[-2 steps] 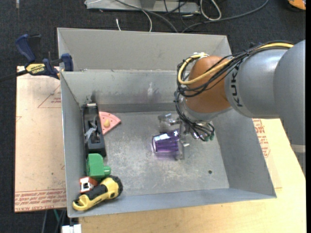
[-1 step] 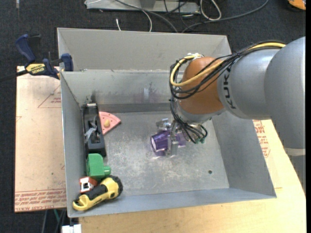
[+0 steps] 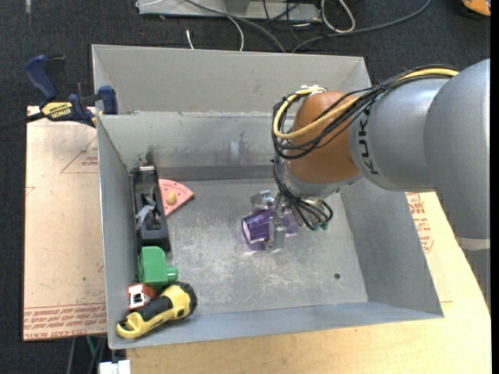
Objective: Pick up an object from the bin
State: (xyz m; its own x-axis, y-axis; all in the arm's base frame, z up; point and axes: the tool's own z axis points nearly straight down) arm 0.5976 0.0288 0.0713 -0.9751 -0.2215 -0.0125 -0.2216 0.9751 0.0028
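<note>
my gripper low, mid bin | clear purple piece against its left | green block, yellow tool near-left

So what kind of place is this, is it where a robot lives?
Probably a robot lab or workshop. A big grey robot arm reaches into a grey metal bin of small things like a green block, and cables trail over the dark floor behind.

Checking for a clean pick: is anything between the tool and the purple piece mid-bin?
Nothing visible. The tool sits right at the purple piece; the pink wedge and green block lie off by the view's left wall.
</note>
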